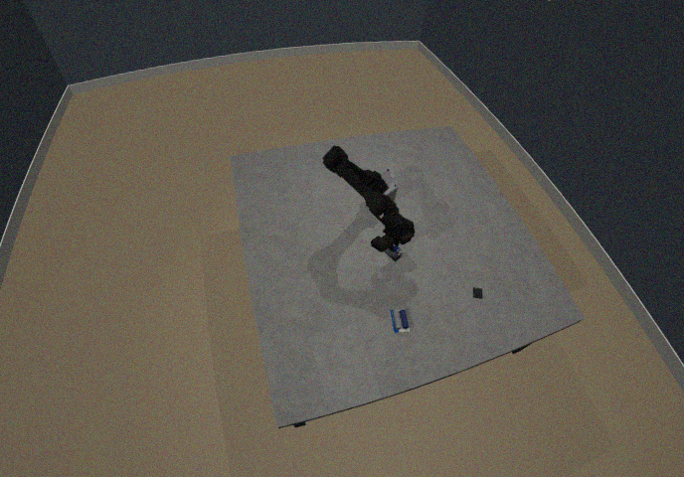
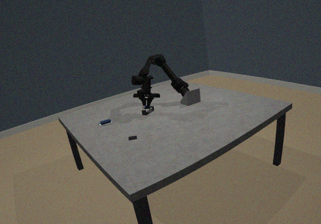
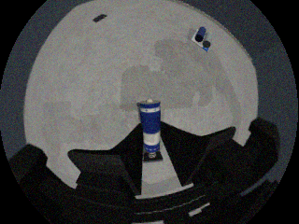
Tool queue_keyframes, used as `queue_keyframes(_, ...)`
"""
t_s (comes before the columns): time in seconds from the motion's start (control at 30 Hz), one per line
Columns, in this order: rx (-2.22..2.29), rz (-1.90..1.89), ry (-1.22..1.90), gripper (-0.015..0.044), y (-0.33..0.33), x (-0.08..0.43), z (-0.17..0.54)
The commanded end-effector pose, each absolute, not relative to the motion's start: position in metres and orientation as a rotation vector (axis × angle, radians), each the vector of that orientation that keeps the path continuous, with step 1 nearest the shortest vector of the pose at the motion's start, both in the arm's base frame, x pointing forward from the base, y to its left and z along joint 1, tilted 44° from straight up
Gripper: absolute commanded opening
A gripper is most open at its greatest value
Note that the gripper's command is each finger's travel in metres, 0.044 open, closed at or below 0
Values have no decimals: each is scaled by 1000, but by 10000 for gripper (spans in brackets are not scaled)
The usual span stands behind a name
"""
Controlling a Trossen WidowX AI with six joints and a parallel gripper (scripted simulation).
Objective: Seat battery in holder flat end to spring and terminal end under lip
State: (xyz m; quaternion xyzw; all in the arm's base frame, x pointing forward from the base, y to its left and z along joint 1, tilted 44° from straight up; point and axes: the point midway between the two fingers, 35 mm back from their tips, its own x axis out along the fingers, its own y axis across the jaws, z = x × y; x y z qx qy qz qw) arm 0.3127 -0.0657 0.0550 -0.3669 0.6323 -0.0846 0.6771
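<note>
My gripper (image 2: 147, 104) (image 3: 149, 125) is shut on the blue and white battery (image 3: 150, 122) (image 2: 144, 107) (image 1: 396, 248), fingers on either side of it. The dark holder (image 2: 147, 111) (image 1: 394, 255) is directly below, roughly in line with the battery. In the wrist view the battery's terminal end points up the picture, and its flat end is beside the coil spring (image 3: 152, 154) at the holder's near end. In the exterior view the battery looks slightly above the holder's end wall. The battery hides most of the holder's inside and the lip, so I cannot tell whether they touch.
A dark blue cylinder (image 1: 404, 318) (image 2: 105, 121) (image 3: 201, 33) lies on a white and blue piece farther out on the table (image 1: 343, 360) (image 2: 192, 140). A small dark block (image 1: 477, 292) (image 2: 132, 137) (image 3: 100, 18) lies apart from it. A grey wedge (image 2: 192, 97) stands by the arm's base.
</note>
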Motion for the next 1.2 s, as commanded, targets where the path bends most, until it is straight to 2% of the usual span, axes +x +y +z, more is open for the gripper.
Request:
queue_keyframes(0.0,-821,-170,1396,76,-67,311,54)
queue_keyframes(1.17,-821,-70,1216,76,-78,301,49)
